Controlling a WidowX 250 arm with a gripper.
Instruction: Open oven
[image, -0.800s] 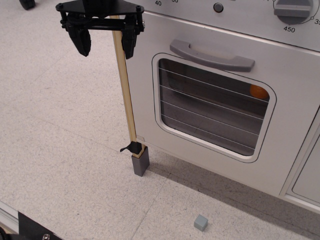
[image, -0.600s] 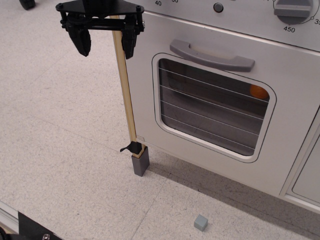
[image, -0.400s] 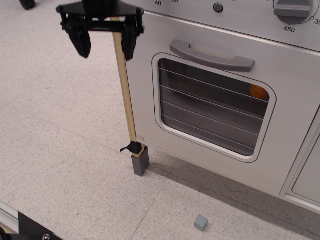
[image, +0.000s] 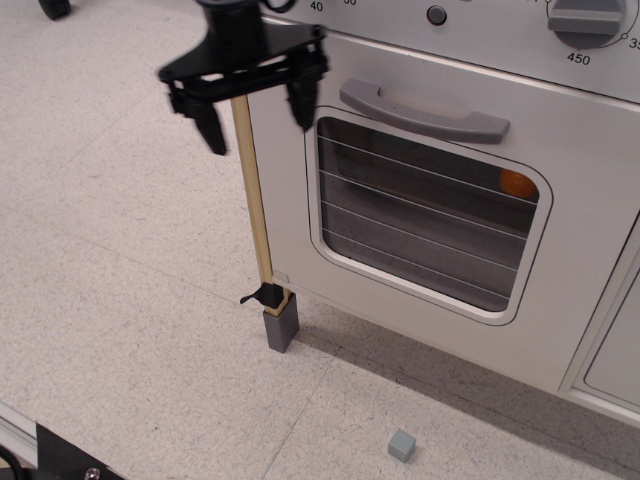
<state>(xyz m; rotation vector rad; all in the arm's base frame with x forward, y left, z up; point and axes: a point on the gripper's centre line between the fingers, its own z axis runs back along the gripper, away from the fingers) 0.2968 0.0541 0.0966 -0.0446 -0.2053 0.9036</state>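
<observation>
Hand (image: 255, 112) gapes astride wooden post (image: 256, 215), oven (image: 440, 220) shut.

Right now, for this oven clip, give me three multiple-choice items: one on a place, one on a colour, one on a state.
1. Where is the gripper?
A. Clamped on the handle
B. Left of the handle, in front of the wooden corner post
C. Down by the small cube on the floor

2. What colour is the round object behind the oven window?
A. Orange
B. Blue
C. Green

3. What state is the oven door in?
A. Swung fully down
B. Half open
C. Closed

Answers:
1 B: the open fingers straddle the post, apart from the grey handle.
2 A: an orange ball shows at the window's upper right.
3 C: the door sits flush with the oven front.
</observation>
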